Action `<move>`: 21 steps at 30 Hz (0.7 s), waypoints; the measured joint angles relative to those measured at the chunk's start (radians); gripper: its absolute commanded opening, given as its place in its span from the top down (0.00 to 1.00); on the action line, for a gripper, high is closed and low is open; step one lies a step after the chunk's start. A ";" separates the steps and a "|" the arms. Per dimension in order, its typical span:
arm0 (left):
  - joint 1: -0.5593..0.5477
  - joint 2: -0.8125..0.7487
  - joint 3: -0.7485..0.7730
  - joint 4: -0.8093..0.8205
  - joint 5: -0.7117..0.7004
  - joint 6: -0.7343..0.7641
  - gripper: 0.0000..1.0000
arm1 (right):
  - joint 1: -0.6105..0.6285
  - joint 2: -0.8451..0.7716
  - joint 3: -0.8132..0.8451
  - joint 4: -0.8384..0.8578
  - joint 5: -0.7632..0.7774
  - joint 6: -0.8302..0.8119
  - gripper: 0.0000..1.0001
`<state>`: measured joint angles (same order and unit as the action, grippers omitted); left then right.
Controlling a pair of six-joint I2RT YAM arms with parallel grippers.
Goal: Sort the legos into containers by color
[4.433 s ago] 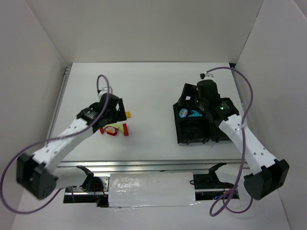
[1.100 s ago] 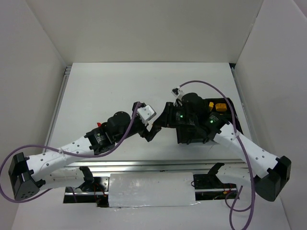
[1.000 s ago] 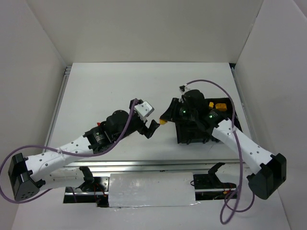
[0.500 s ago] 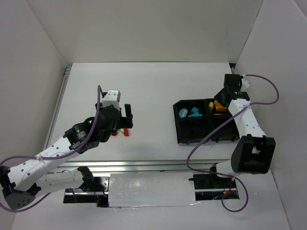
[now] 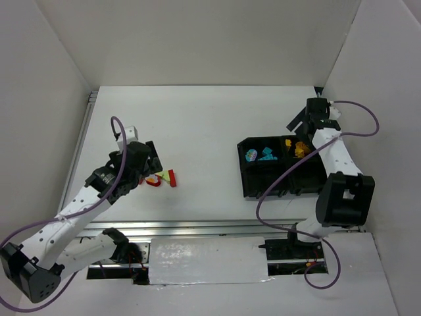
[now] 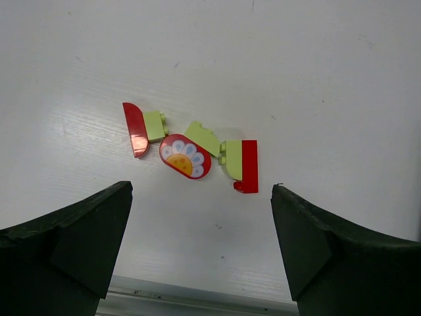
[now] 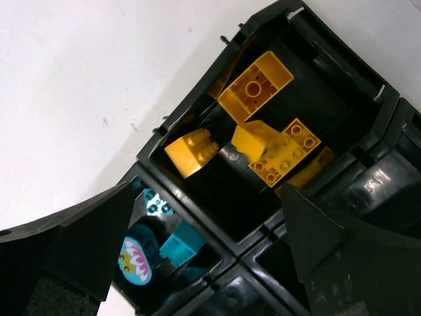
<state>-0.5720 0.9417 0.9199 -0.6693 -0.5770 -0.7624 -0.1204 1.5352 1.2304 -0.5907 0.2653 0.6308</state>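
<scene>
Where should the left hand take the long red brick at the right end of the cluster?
Probably by its two short ends, coming straight down. The long red brick lies flat, and a pale green brick sits against one long side, leaving no gap for a finger; both ends look free.

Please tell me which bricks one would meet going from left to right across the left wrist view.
Red curved brick → small green brick → flower-printed red brick → another green brick → green curved brick → red straight brick.
</scene>
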 measured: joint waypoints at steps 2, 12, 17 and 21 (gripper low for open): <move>0.006 0.009 -0.009 0.016 0.015 -0.009 0.01 | 0.021 -0.035 0.000 -0.006 -0.008 -0.001 0.00; 0.013 0.236 -0.027 0.108 0.114 -0.071 0.01 | 0.344 -0.312 -0.097 0.045 -0.100 -0.021 0.00; 0.006 0.342 -0.029 0.142 0.125 -0.146 0.04 | 0.354 -0.394 -0.199 0.051 -0.175 -0.026 0.00; -0.012 0.419 -0.030 0.178 0.114 -0.196 0.06 | 0.354 -0.433 -0.225 0.051 -0.225 -0.042 0.00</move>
<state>-0.5838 1.3605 0.8898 -0.4915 -0.4633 -0.9588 0.2337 1.1019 1.0050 -0.5400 0.0399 0.5888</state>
